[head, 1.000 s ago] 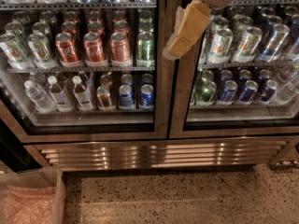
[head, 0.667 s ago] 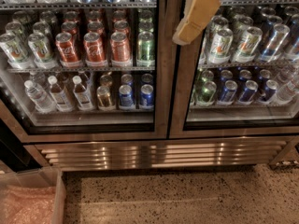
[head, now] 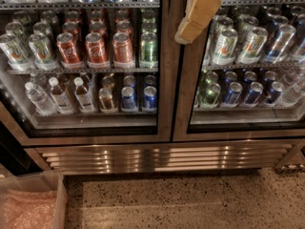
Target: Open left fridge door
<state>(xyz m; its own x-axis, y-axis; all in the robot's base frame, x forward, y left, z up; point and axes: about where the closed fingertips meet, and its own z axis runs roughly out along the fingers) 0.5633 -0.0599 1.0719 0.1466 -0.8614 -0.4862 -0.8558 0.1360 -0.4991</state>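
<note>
The fridge fills the view, a two-door stainless-steel cooler with glass fronts and a louvred base grille. The left fridge door stands shut; red cola cans and clear water bottles show through its glass. My gripper hangs in from the top edge, its tan fingers pointing down-left in front of the right door's inner frame, just right of the seam between the two doors. The arm above it is cut off by the frame. It holds nothing that I can see.
The right door shows green-and-white and blue cans. A clear plastic bin with pink wrap stands on the speckled floor at lower left. A dark gap runs along the fridge's left side.
The gripper has risen toward the top edge and shifted slightly right, staying in front of the middle frames. The doors have not moved.
</note>
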